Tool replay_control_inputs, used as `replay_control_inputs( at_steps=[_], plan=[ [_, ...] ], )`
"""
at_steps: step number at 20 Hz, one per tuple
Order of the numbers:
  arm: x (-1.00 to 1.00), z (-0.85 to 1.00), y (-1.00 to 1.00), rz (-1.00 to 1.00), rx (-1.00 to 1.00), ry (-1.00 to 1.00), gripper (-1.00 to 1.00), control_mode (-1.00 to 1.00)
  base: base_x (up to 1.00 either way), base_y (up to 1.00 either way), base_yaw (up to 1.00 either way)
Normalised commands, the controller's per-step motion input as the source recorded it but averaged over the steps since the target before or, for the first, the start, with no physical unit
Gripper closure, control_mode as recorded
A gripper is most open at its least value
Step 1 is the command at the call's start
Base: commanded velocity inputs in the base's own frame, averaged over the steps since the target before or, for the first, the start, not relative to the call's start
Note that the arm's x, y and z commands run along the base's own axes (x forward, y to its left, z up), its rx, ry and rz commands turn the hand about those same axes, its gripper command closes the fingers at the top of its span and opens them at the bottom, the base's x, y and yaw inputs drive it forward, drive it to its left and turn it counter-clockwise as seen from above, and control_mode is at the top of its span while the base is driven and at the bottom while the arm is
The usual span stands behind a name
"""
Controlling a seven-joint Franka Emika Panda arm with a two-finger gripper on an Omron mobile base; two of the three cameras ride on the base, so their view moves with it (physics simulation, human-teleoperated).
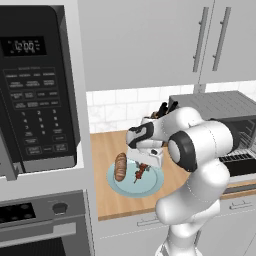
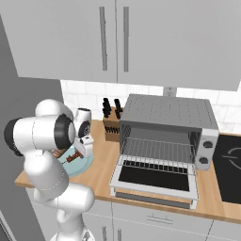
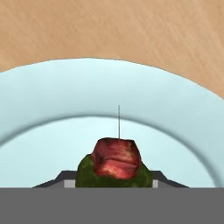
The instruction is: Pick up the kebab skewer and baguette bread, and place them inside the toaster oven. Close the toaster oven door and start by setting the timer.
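Glossy white arm (image 1: 200, 190), fat rounded segments, dark grey-black rings at the joints. White boxy hand (image 1: 145, 155) with black band behind it. No visible cables or markings.

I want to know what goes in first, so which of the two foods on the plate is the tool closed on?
The kebab skewer: the tool grips it, while the baguette lies untouched at the plate's left side.
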Motion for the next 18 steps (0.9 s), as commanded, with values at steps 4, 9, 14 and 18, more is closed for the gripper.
replay_control_inputs(
  at_steps=[4, 9, 14, 18],
  plan=[
    [-0.05, 0.27, -0.19, -0.13, 0.06, 0.0, 1.0, -1.0, 0.0, 0.0, 0.0],
    [-0.01, 0.55, -0.25, -0.25, 0.1, 0.0, 1.0, -1.0, 0.0, 0.0, 0.0],
    [-0.21, 0.8, -0.58, -0.3, 0.14, 0.0, 1.0, -1.0, 0.0, 0.0, 0.0],
    [-0.41, 0.53, -0.78, -0.42, 0.13, 0.0, 1.0, -1.0, 0.0, 0.0, 0.0]
  ],
)
